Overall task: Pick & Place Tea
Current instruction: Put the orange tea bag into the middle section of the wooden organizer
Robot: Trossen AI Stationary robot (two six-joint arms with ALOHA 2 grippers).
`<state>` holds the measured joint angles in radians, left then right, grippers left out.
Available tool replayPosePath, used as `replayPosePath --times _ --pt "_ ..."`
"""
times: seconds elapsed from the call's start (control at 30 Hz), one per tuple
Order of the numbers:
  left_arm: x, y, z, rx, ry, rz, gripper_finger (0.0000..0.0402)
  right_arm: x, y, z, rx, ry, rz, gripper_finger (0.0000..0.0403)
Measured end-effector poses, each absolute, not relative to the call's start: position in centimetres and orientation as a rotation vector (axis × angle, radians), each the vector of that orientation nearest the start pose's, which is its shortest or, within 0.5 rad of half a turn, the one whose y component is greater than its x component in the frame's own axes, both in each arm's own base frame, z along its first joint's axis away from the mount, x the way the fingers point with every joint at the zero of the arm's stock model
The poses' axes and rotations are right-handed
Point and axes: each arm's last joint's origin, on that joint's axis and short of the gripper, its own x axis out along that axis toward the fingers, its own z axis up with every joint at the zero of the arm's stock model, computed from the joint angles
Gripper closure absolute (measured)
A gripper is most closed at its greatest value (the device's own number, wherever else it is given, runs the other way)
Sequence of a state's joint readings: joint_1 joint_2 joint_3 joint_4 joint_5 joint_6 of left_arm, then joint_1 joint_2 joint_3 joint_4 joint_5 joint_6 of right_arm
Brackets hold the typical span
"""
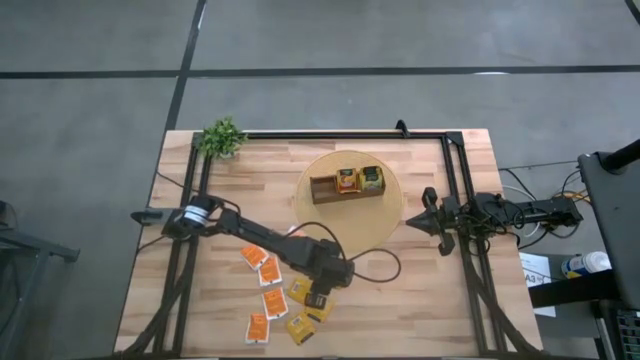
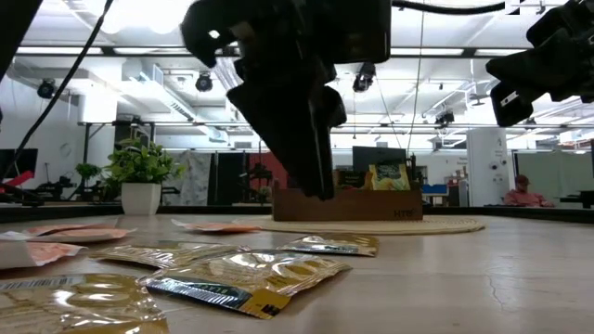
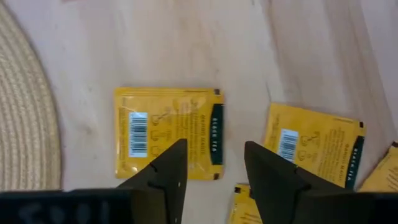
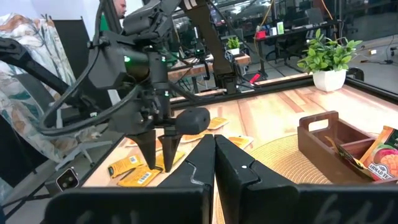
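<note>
Many tea sachets (image 1: 275, 300), orange and yellow, lie flat on the wooden table (image 1: 420, 300), near its front on the left. Over one yellow sachet (image 3: 168, 132) hangs the left gripper (image 3: 214, 163), partly open and holding nothing. It looks thin, light, bendy and slippery, so pinching one edge seems best. Far right, the right gripper (image 1: 430, 212) waits, shut and empty, beside the round mat (image 1: 392, 215) with the wooden box (image 1: 345, 184).

Yellow tea sachets (image 3: 168, 132) glossy foil; table (image 1: 420, 300) pale smooth wood; round mat (image 3: 25, 112) woven, rough; box (image 4: 336, 146) dark wood.
</note>
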<state>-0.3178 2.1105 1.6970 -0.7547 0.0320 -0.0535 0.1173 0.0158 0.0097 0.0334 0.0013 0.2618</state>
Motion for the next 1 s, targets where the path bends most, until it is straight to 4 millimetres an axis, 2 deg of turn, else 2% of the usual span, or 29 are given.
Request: replayPosePath --times 0.4,0.67,1.0 --pt "41.9 -15.3 17.7 0.128 1.178 -0.269 0.0248 9.7 1.1 16.9 0.263 -0.011 0.119 0.0394" --pt "42.1 -15.2 17.7 0.183 1.144 -0.173 0.0247 9.7 1.1 16.9 0.263 -0.011 0.119 0.0394" --pt "41.9 -15.6 17.6 0.18 1.14 -0.183 0.0247 9.7 1.1 16.9 0.263 -0.011 0.119 0.0394"
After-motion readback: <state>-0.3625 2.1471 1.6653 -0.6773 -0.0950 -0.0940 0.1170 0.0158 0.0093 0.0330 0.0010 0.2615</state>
